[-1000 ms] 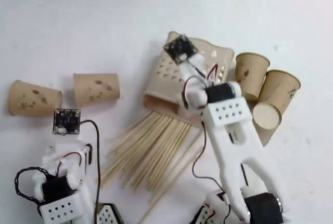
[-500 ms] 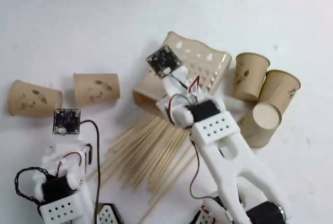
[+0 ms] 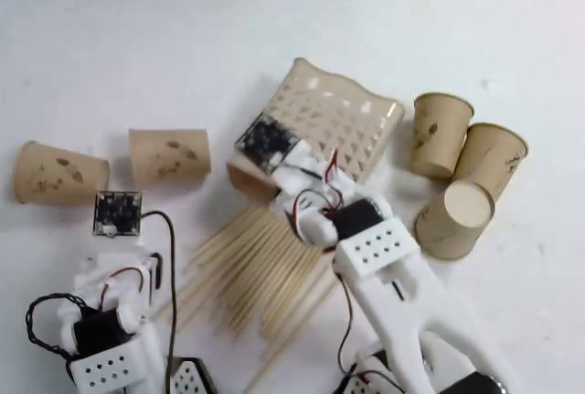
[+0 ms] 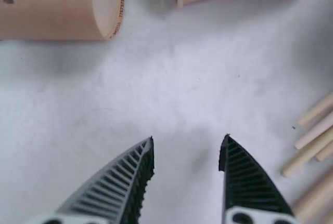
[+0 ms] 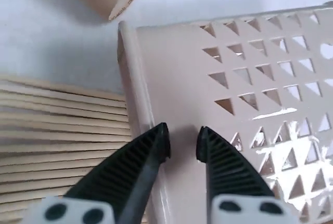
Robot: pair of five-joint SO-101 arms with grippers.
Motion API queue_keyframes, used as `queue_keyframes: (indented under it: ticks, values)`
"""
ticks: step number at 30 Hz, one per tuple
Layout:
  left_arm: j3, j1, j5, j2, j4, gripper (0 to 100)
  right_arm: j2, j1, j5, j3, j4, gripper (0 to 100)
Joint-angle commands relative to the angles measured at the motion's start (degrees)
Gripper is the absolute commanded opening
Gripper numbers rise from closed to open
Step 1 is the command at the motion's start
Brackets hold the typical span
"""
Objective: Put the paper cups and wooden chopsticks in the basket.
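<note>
The beige perforated basket (image 3: 343, 120) lies on its side, mouth toward the fan of wooden chopsticks (image 3: 256, 261). My right gripper (image 5: 182, 136) is open over the basket (image 5: 250, 78) wall at its rim, and stands at the mouth end (image 3: 267, 167). Two paper cups (image 3: 59, 173) (image 3: 169, 154) lie at the left. Three more cups (image 3: 441, 133) (image 3: 492, 158) (image 3: 452, 218) crowd the basket's right side. My left gripper (image 4: 188, 146) hangs open over bare table, just short of the two left cups (image 4: 57, 5), with chopstick ends (image 4: 312, 130) beside it. It sits low at the left (image 3: 117, 216).
The white table (image 3: 137, 56) has free room along the back and far left. Its far edge borders a dark area. Loose cables trail from both arm bases near the front edge.
My right arm has swung left, and the basket's mouth end has turned left with it. The left arm has stayed still.
</note>
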Motion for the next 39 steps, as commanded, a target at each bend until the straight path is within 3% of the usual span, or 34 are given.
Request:
queue_keyframes:
  ticks: [1, 11, 39]
  values:
    - [0.0, -0.4, -0.4, -0.5, 0.4, 21, 0.9, -5.2, 4.0, 7.6, 0.7, 9.4]
    - [0.0, -0.4, -0.4, -0.5, 0.4, 21, 1.0, -8.2, 4.3, 10.5, 3.0, 9.4]
    - [0.0, -0.4, -0.4, -0.5, 0.4, 21, 0.5, -5.4, 10.3, 12.4, 13.5, 9.1]
